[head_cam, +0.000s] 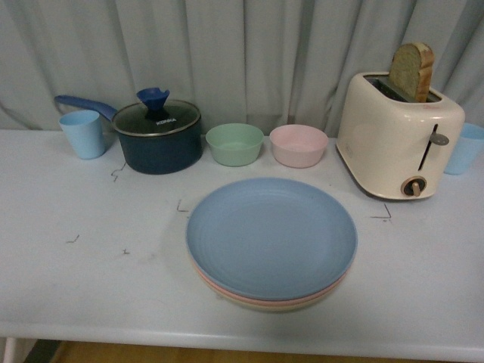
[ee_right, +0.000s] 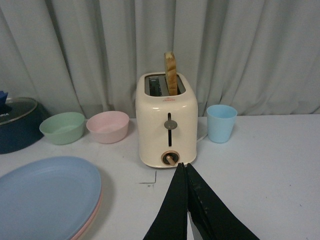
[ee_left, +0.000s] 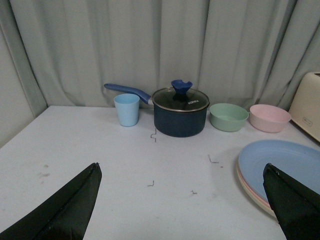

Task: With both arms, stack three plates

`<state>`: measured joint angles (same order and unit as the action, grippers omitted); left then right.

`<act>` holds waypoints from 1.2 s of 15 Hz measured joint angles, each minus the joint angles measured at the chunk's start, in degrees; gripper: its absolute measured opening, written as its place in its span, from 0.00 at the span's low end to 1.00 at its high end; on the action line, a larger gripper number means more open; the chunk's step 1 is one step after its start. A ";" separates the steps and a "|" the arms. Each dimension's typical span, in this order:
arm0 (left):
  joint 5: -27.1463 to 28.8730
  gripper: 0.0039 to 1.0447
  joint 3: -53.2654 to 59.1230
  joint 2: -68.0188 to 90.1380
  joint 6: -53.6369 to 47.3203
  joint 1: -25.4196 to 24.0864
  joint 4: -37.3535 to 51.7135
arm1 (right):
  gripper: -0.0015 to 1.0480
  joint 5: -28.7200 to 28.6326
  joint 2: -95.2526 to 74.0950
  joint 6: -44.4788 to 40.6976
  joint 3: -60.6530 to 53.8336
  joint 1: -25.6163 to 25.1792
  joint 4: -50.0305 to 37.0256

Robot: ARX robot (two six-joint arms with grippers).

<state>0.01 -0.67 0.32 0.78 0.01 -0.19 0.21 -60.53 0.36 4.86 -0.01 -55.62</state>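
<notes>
My three plates sit stacked at the middle of the white table (head_cam: pixel 68 287), the light blue plate (head_cam: pixel 271 236) on top, a thin pink rim (head_cam: pixel 227 292) under it and the beige plate (head_cam: pixel 265 305) lowest, edges nearly flush. The stacking looks finished. My left gripper (ee_left: pixel 182 202) hangs with its fingers spread wide, and one finger (ee_left: pixel 295 200) hovers in front of the stack's near edge as my left wrist camera sees it (it is well clear of the rim). A lift from there would not catch the lip or slide the top plate off centre. My right gripper (ee_right: pixel 187 200) has its fingers pressed together, holding nothing, and points at the cream toaster (ee_right: pixel 167 120) with its slice of bread (ee_right: pixel 171 73); a forward drift would nudge it. The stack lies off to that gripper's side, near but apart. Behind the plates stand the green bowl (head_cam: pixel 234 144), pink bowl (head_cam: pixel 298 145) and lidded blue pot (head_cam: pixel 157 136), well apart from both grippers.
</notes>
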 joint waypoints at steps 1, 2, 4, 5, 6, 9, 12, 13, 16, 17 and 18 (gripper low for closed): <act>0.00 0.94 0.00 0.00 0.00 0.02 -0.02 | 0.02 -0.02 3.08 0.02 -0.94 0.00 2.49; 0.00 0.94 0.00 0.00 0.00 0.02 -0.02 | 0.02 -0.02 6.05 0.02 -2.03 0.00 5.22; 0.00 0.94 0.00 0.00 0.00 0.02 -0.02 | 0.02 0.00 12.79 0.02 -3.02 0.00 10.16; 0.00 0.94 0.00 0.00 0.00 0.02 -0.02 | 0.02 -0.02 16.83 0.00 -3.61 0.00 13.70; 0.00 0.94 0.00 0.00 0.00 0.02 -0.02 | 0.02 -0.02 19.85 0.00 -4.07 0.00 16.48; 0.00 0.94 0.00 0.00 0.00 0.02 -0.02 | 0.02 -0.02 27.91 0.00 -4.20 0.00 23.58; 0.00 0.94 0.00 0.00 0.00 0.02 -0.02 | 0.02 -0.02 34.82 0.00 -4.20 0.00 30.10; 0.00 0.94 0.00 0.00 0.00 0.02 -0.02 | 0.02 -0.02 36.59 0.00 -4.20 0.00 31.71; 0.00 0.94 0.00 0.00 0.00 0.02 -0.02 | 0.02 -0.02 42.05 0.02 -4.22 0.00 37.07; 0.00 0.94 0.00 0.00 0.00 0.00 -0.02 | 0.02 -0.02 43.34 0.00 -4.22 0.00 38.25; 0.00 0.94 0.00 0.00 0.00 0.02 -0.02 | 0.02 -0.02 44.78 0.00 -4.22 0.00 39.80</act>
<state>0.01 -0.67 0.32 0.78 0.03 -0.21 0.19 -15.75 0.36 0.64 -0.01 -15.81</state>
